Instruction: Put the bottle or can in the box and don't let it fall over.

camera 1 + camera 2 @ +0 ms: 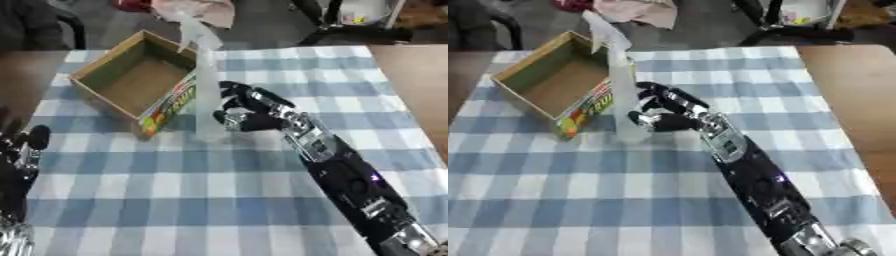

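Bottle point(207, 90) stands upright beside right hand point(248, 111).

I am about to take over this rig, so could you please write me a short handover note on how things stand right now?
Right robot hand: fingers open beside the lower part of the tall clear plastic bottle, which stands upright on the blue-and-white checked tablecloth.
Left robot hand: idle at the left edge, fingers up.
The open cardboard box sits just left of the bottle, nothing visible inside.
Left: grasp the bottle, lift it into the box and set it upright.
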Controlling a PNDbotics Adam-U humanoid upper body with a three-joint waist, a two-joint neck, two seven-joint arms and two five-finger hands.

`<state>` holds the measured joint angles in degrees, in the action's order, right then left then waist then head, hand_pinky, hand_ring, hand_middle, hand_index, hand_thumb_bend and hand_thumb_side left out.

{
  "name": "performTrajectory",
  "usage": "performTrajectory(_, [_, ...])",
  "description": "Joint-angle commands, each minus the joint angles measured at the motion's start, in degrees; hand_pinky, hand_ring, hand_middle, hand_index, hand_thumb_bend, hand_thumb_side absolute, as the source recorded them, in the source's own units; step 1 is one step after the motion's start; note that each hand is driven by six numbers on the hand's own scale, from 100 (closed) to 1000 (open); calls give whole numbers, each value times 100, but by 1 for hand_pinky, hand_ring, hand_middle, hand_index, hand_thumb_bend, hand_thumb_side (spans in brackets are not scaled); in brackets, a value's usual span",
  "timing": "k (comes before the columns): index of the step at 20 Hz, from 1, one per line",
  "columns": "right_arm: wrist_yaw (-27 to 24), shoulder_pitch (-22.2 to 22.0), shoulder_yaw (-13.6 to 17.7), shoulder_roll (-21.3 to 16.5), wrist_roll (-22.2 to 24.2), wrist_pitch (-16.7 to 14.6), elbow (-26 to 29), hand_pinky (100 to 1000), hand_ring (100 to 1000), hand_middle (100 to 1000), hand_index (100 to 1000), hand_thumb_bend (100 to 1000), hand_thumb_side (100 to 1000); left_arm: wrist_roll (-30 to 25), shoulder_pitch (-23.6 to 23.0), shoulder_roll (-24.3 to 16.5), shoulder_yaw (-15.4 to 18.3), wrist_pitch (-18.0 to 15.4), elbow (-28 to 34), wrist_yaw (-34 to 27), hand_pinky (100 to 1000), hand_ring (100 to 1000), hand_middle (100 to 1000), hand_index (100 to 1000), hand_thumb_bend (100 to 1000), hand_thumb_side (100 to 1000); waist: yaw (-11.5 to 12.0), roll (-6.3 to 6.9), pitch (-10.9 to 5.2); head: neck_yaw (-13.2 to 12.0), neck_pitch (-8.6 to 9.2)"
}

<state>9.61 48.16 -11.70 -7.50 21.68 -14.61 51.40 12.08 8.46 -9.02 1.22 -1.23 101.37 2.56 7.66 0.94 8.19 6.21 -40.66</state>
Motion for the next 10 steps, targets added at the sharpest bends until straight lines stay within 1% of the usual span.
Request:
performTrajectory(1, [121,175,-4,25,6,-42,16,924,771,828,1000,309,425,-40,106,-38,-32,-10,99,-28,1000,1000,1000,975,774,635,69,12,-35,81,95])
performTrajectory(7, [194,199,14,29,-21,-72,-38,923,771,827,1000,311,428,-54,124,-34,-36,-10,101,-30,1000,1000,1000,976,774,635,117,26,-14,132,118])
performTrajectory(10, [367,301,72,-12,-184,-59,-178,924,773,829,1000,312,428,-66,167,-34,-50,-9,116,-40,1000,1000,1000,976,774,635,319,48,57,314,177])
